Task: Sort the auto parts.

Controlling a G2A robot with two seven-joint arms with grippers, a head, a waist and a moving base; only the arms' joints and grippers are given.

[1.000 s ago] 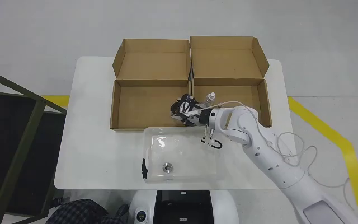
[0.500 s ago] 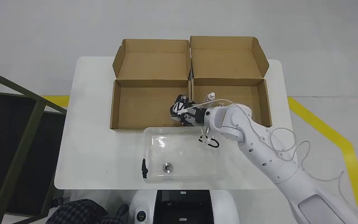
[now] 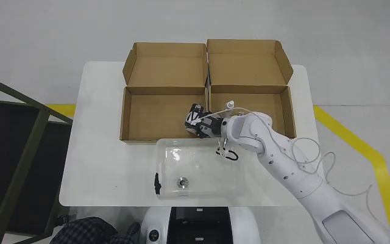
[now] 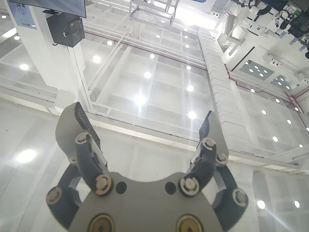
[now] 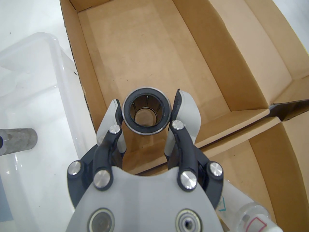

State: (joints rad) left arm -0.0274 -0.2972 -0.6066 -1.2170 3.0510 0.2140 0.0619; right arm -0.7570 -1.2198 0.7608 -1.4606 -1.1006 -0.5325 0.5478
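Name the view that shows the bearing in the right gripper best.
Right wrist view: the bearing sits end-on between the jaws, bore visible. Top view gives a small dark shape. Left wrist view faces the ceiling.

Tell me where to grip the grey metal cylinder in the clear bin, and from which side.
Grip the grey metal cylinder across its outer round wall, coming down from above. In the top view its bore faces up, so it seems to stand on end, and it sits apart from the clear bin's walls, leaving room for a finger on either side.
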